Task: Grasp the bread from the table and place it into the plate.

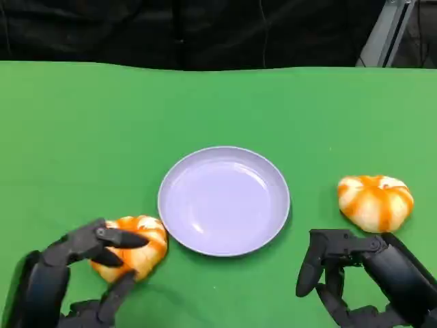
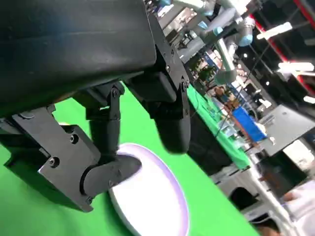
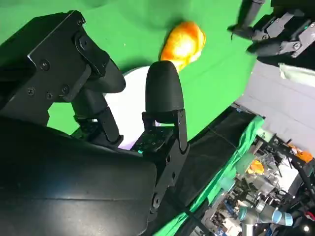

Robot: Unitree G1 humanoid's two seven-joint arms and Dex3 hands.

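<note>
On the green table (image 1: pixel 82 116), a lavender plate (image 1: pixel 224 199) sits at the middle, bare inside. Just left of the plate, nearly touching its rim, lies an orange-striped bread roll (image 1: pixel 140 244), the left hand (image 1: pixel 89 270) open around it with fingers over its top and under its near side. Right of the plate, well apart, a second roll (image 1: pixel 375 201) lies untouched; just beside it the right hand (image 1: pixel 355 273) is released, fingers apart, holding nothing.

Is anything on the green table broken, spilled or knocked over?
No, nothing stands out. The plate sits flat and empty, and both breads look whole, one beside each edge of it.
</note>
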